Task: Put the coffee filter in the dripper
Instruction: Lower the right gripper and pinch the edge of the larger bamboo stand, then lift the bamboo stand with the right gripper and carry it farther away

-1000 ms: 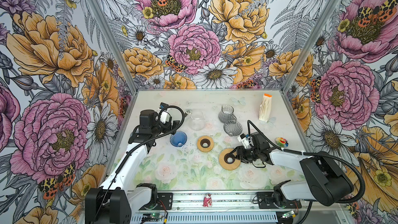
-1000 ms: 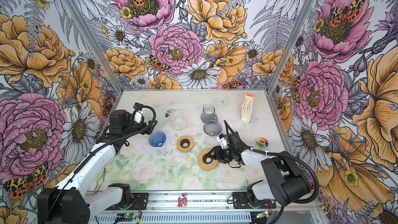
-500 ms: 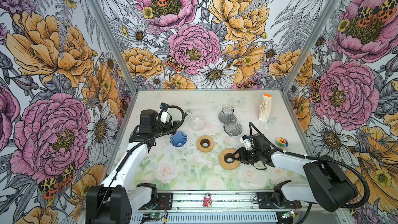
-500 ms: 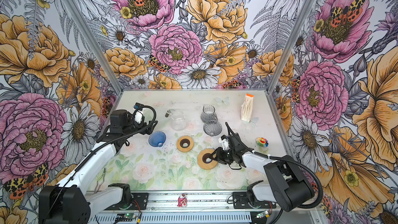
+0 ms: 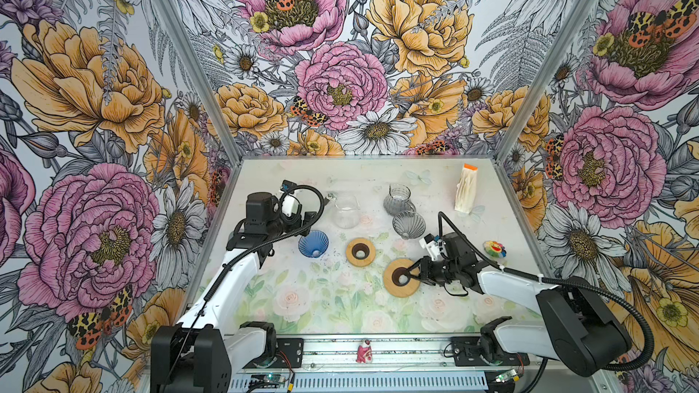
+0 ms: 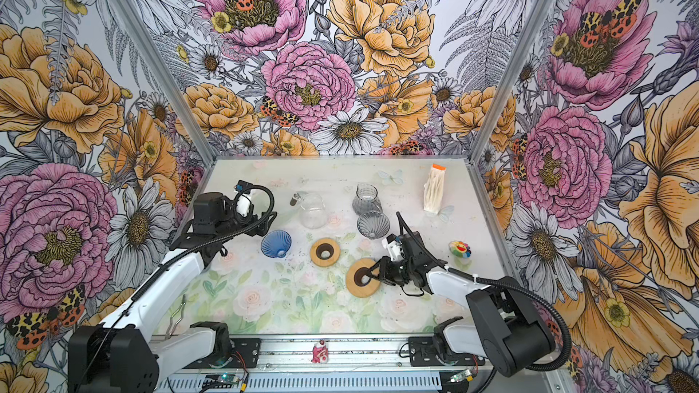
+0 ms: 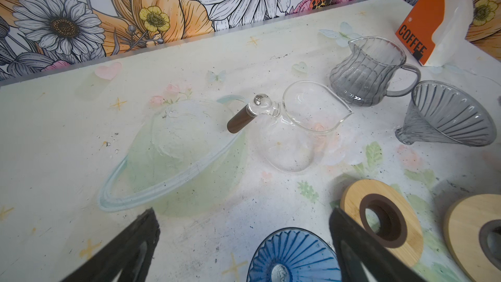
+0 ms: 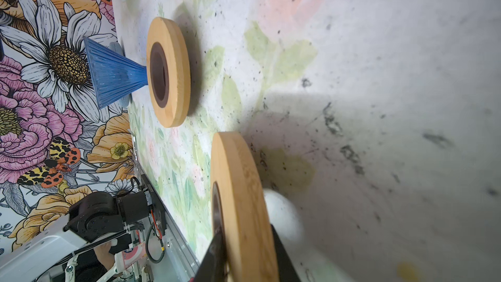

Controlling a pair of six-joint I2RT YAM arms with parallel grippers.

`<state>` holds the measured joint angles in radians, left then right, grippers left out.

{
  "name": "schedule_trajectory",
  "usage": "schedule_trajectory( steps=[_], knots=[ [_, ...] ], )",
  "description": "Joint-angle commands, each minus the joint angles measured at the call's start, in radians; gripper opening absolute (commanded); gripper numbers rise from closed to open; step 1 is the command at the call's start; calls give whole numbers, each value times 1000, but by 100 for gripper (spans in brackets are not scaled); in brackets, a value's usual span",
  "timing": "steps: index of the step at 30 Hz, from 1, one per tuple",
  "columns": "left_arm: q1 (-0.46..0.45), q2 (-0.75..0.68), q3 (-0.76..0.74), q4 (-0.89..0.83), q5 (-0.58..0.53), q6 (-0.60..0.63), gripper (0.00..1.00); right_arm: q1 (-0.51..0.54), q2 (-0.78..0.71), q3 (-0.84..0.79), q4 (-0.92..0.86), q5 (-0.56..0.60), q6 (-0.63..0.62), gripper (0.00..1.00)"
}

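The coffee filter pack (image 5: 468,190), white papers in an orange holder, stands at the back right, also in the left wrist view (image 7: 447,23). A blue dripper (image 5: 313,243) sits at the left, a grey dripper (image 5: 408,224) further back. My left gripper (image 5: 304,221) hovers open just behind the blue dripper (image 7: 295,256), with nothing between its fingers. My right gripper (image 5: 410,274) is shut on the edge of a wooden ring (image 5: 393,289). In the right wrist view its fingers press both faces of that ring (image 8: 244,185), whose held edge looks slightly raised.
A second wooden ring (image 5: 360,252) lies between the blue dripper and the held one. A clear glass server (image 5: 346,211) and a grey glass jug (image 5: 398,200) stand at the back. A small flower toy (image 5: 494,248) lies near the right wall.
My right gripper's jaws have come together onto the wooden ring's edge. The left arm has not moved.
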<state>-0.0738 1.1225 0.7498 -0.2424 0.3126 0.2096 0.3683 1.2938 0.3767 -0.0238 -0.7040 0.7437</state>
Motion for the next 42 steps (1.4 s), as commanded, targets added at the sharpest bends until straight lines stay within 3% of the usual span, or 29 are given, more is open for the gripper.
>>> schedule_trajectory(
  steps=[1,11,25,32,42],
  knots=[
    [0,7,8,18,28,-4,99,6,-17,7,-31,68,-9,13],
    [-10,-4,35,-3,20,-12,99,7,-94,39,-50,-3,16,1],
    [-75,13,129,-24,-51,-47,99,6,-204,182,-93,-36,51,0],
    [-81,15,177,-61,-50,-73,99,8,-123,346,-96,-68,5,0],
    [-79,67,257,-128,-96,-139,99,13,112,646,-93,-78,-105,0]
  ],
)
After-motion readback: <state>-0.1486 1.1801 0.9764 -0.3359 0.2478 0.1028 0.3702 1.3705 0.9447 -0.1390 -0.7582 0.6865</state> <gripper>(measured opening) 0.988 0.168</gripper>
